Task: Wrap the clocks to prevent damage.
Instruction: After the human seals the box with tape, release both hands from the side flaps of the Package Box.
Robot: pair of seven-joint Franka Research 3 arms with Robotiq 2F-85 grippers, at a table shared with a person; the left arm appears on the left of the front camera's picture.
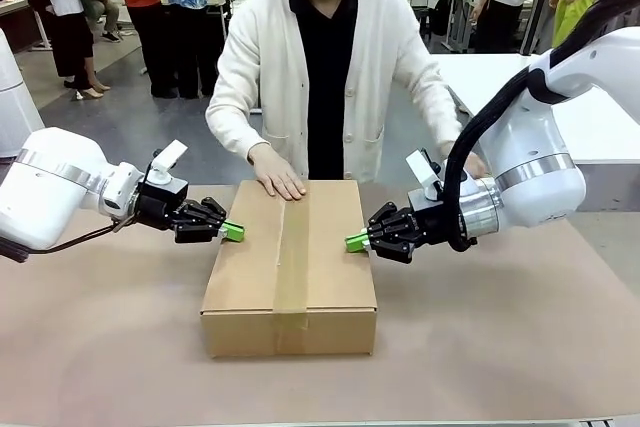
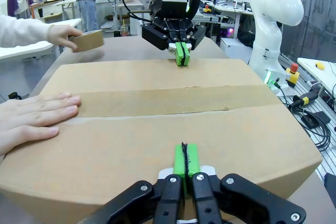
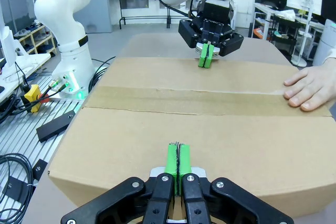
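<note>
Cardboard box (image 1: 290, 267) sits centre frame in the front view on the brown surface (image 1: 520, 347), flaps down, with a strip of brown tape (image 1: 293, 257) running along the top seam and over the near face. No print or label readable on the box or tape. The clocks cannot be seen.

Left end effector (image 1: 232, 232) comes in from frame left, green pads pressed together with nothing between them, tips at the box's left top edge. Left wrist view shows those tips (image 2: 186, 159) touching the near edge of the box top. Right end effector (image 1: 356, 241) comes in from frame right, pads likewise together and empty, tips at the box's right top edge; right wrist view has them (image 3: 178, 157) meeting that edge.

Person stands at the far side, upper centre. One hand (image 1: 277, 173) lies flat at the far edge of the box top, just left of the middle; in the left wrist view it is at the left edge (image 2: 31, 121). The other hand holds a tape roll (image 2: 87, 41) at upper left in the left wrist view, just off the box.

Open surface all around the box, widest at lower left and lower right of the front view. Cables (image 3: 16, 166) and a yellow stop button (image 3: 32, 93) lie at frame left in the right wrist view, off the surface.
</note>
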